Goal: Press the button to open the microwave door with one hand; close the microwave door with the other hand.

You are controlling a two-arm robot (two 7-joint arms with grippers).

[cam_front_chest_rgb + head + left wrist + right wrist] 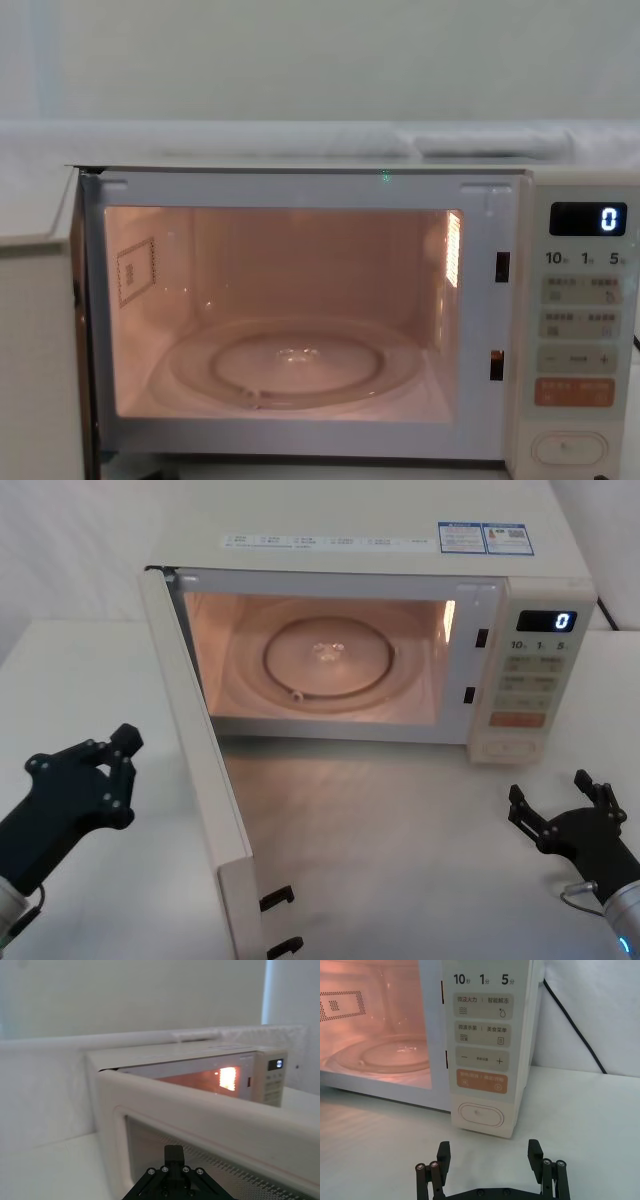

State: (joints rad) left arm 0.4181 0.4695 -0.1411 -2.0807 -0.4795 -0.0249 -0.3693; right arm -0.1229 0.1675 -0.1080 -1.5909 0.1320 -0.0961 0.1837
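The microwave door stands wide open, swung out toward me on its left hinge, and the lit cavity shows behind it. My left gripper is shut and hovers left of the door, a short way off its outer face; in the left wrist view the gripper sits close before the door's window. The cream pill-shaped button lies at the bottom of the control panel. My right gripper is open, low over the table in front of the panel; in the right wrist view the gripper stands short of the button.
The microwave stands on a white table. Two black latch hooks stick out of the door's free edge near me. A glass turntable lies inside. A black power cable runs behind the microwave's right side. The display reads 0.
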